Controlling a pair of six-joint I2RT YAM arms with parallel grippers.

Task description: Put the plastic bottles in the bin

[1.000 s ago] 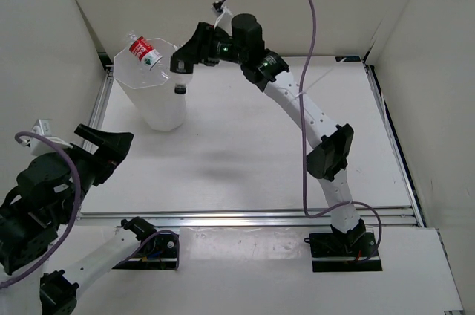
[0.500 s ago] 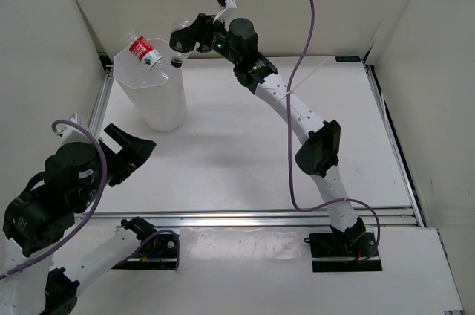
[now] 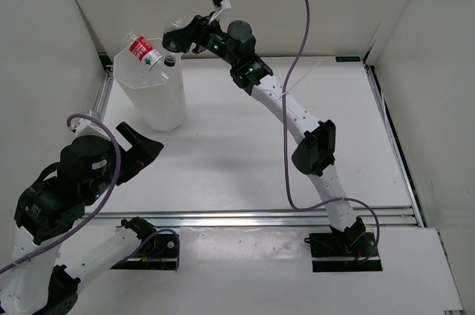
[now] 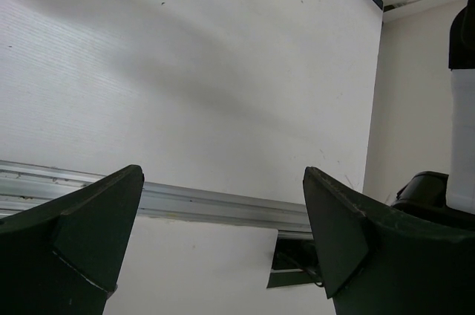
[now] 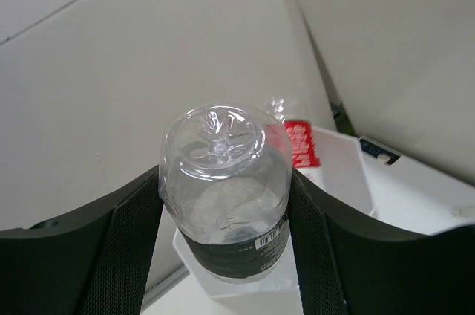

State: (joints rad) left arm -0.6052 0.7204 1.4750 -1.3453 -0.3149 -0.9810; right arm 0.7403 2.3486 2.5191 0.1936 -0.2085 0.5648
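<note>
Near left edge: left gripper (image 4: 223,174), drifted a little rightward over the last second, jaws spread wide with nothing between. No part in the drop for now, by the look of it.

Far left corner: bin (image 3: 152,99), with the red bottle (image 3: 143,50) perched aslant on its far rim, not fully inside as far as can be told.

Just right of that: right gripper (image 3: 172,42), clenched on the black bottle (image 5: 223,203). Carried within the last second mostly toward the far wall; cap now over the bin's right rim. Carry almost done, then. Probably about to let go.

Long axis steep, near upright, slightly tipped: cap down and left toward the bin's mouth, base up, gripped between the fingers.
</note>
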